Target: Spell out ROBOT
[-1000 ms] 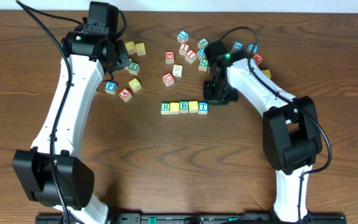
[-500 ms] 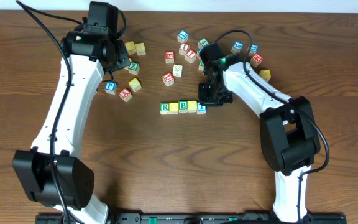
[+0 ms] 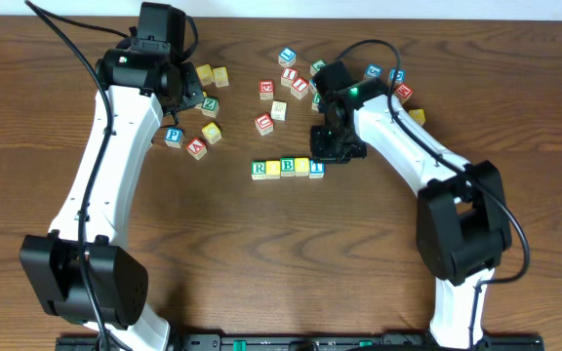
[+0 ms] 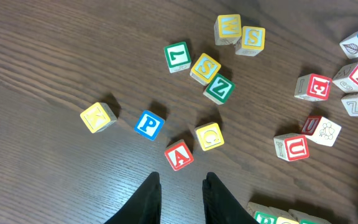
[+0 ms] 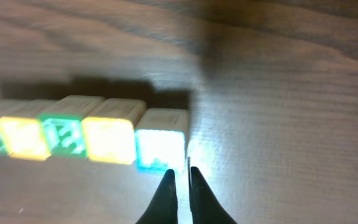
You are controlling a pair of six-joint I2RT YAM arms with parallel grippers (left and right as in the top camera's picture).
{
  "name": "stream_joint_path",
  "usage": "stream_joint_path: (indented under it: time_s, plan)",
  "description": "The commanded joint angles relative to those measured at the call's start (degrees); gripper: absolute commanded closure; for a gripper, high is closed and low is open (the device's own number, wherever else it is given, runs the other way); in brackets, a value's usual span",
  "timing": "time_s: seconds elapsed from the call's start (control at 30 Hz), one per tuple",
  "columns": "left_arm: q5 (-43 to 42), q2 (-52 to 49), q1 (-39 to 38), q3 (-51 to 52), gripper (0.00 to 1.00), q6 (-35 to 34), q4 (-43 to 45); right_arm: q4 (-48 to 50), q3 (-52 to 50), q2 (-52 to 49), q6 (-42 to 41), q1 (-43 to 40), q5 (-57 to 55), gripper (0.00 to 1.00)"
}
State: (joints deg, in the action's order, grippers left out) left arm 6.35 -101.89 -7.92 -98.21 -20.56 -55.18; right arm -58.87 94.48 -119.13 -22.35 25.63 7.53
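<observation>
Nearest the arm bases, I am seeing only bare table point(image 3: 261, 253). Then comes the blue-bordered T cube point(image 3: 317, 169), which is sitting face up at the right end of a straight row. Running left from the T and touching side to side, a yellow-topped cube point(image 3: 302, 167), the green-bordered B cube point(image 3: 288, 167), a second yellow-topped cube point(image 3: 274, 169) and the green-bordered R cube point(image 3: 260, 170) are lining up.

Through the right wrist camera, the right gripper point(image 5: 179, 186) is hanging low at the T's right corner. Its fingers are pressing nearly together with only a sliver between them and are holding nothing. I cannot tell whether the tips are touching the T. From overhead, that gripper's body is hovering just beyond the T and slightly to its right.

Farther back from the T, loose cubes are lying scattered, among them a red-lettered cube point(image 3: 265, 124) and a cream cube point(image 3: 278, 109).

Well to the left of the T and farther back, the left gripper point(image 4: 181, 179) is hovering with its fingers apart and nothing between them. They are pointing at a red A cube point(image 4: 179, 155), with a blue P cube point(image 4: 148, 124) and a green Z cube point(image 4: 219, 88) lying beyond it.
</observation>
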Motion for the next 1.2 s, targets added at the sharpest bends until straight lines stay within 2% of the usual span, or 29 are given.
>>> stream_joint_path:
  time_s: [0.0,0.23,0.57,1.17]
  plan:
    - [0.15,-0.02,0.09,0.50,0.77,0.22,-0.22,-1.99,1.38,2.60,0.74,1.31,0.59,0.96]
    - [0.15,-0.02,0.09,0.50,0.77,0.22,-0.22,-3.48,-2.23,2.43,0.04,4.59,0.13,0.95]
    - [0.15,-0.02,0.09,0.50,0.77,0.22,-0.22,5.46,-10.54,1.75,-2.54,5.33,-0.44,0.98]
    - [0.13,-0.02,0.09,0.50,0.77,0.20,-0.24,10.56,-10.91,1.46,-2.91,5.05,-3.98,0.98]
